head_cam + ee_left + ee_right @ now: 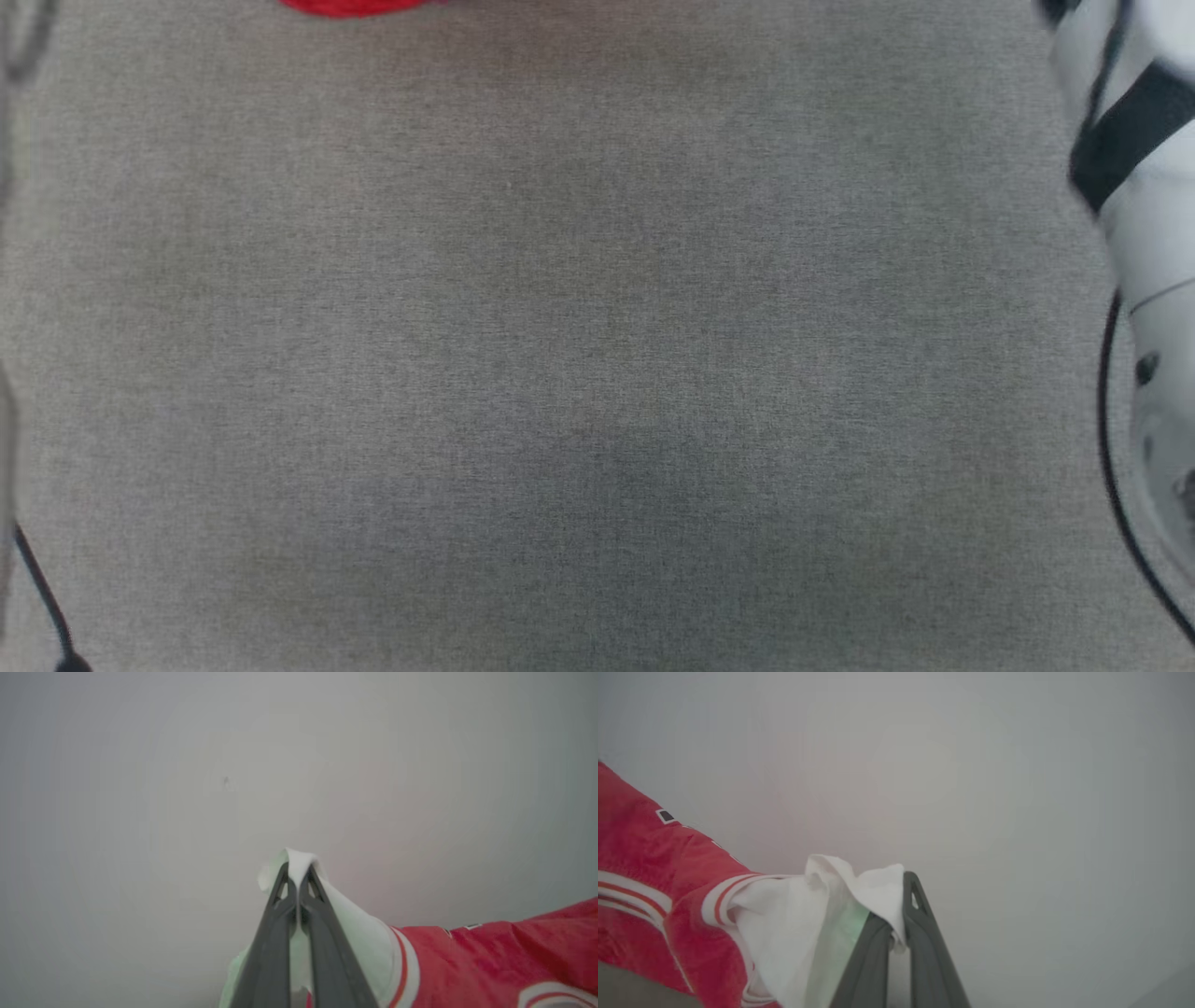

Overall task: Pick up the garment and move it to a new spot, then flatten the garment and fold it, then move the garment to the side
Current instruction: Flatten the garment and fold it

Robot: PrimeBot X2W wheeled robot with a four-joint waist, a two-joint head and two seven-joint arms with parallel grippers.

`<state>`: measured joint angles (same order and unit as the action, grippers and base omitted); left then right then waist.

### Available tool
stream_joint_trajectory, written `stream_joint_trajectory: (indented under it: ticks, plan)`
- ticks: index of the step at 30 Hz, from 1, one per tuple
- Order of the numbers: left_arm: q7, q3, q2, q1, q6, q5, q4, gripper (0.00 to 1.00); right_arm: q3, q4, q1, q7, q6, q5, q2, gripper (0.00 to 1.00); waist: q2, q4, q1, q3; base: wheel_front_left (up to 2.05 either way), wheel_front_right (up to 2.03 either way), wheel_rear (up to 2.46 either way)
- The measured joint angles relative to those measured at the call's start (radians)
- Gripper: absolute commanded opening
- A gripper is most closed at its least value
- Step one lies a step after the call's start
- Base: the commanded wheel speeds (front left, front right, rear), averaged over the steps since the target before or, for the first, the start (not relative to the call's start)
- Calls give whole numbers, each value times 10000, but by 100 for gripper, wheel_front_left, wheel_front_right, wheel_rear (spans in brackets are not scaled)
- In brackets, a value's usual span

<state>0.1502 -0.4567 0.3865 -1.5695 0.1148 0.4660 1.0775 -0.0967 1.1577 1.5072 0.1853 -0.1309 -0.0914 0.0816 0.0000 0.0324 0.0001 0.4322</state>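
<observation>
Left pincer (pixel 297 870) clamps the garment (pixel 490 956) by its crumpled white sleeve.

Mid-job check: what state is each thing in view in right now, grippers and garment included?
left gripper: shut on one white sleeve.
right gripper: shut on the other white sleeve.
garment: unfolded, held up, spread between both grippers.
pale forearm: at the head view's right edge, blurred.
</observation>
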Motion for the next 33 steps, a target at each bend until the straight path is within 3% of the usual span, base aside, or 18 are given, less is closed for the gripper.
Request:
stream_joint_trajectory:
  ticks: [9, 12, 16, 22, 26, 29, 33]
  plan:
    - [-2558, -667, -476, 1619, 127, 825, 1225, 0, -1191, 888, -1293, -1208, 0, 2334, -211, 0, 0, 157, 0, -476, 0, 0, 0]
    - [-3302, -836, -516, 2119, 128, 1156, 1152, 0, -1618, 796, -1680, -1641, 0, 2807, -201, 0, 0, 178, 0, -644, 0, 0, 0]
    - [-4479, -1273, -307, 3130, 130, 1661, 654, 0, -2337, -184, -2749, -2575, 0, 4460, -84, 0, 0, 214, 0, -991, 0, 0, 0]
    - [-5601, -1645, 261, 4932, 130, 2410, -497, 0, -3722, -2947, -5066, -4600, 2, 6769, 1476, 0, 0, 259, 0, -1493, 0, 0, 0]
    - [-6224, -1680, 788, 6130, 98, 2790, -1499, 0, -3906, -4930, -6683, -5937, 0, 8021, 2740, 0, 0, 287, -1, -1761, 0, 0, 0]
    - [-6658, -1578, 1179, 6963, -148, 3030, -2589, 0, -3620, -6130, -7886, -6824, 2, 8571, 3478, 0, 1, 329, 0, -1918, 0, 0, 0]
    - [-7367, -1396, 1810, 8442, -876, 3492, -4462, 0, -3070, -7597, -9359, -7940, 2, 8886, 4029, 0, 0, 361, -1, -2115, 0, 0, 0]
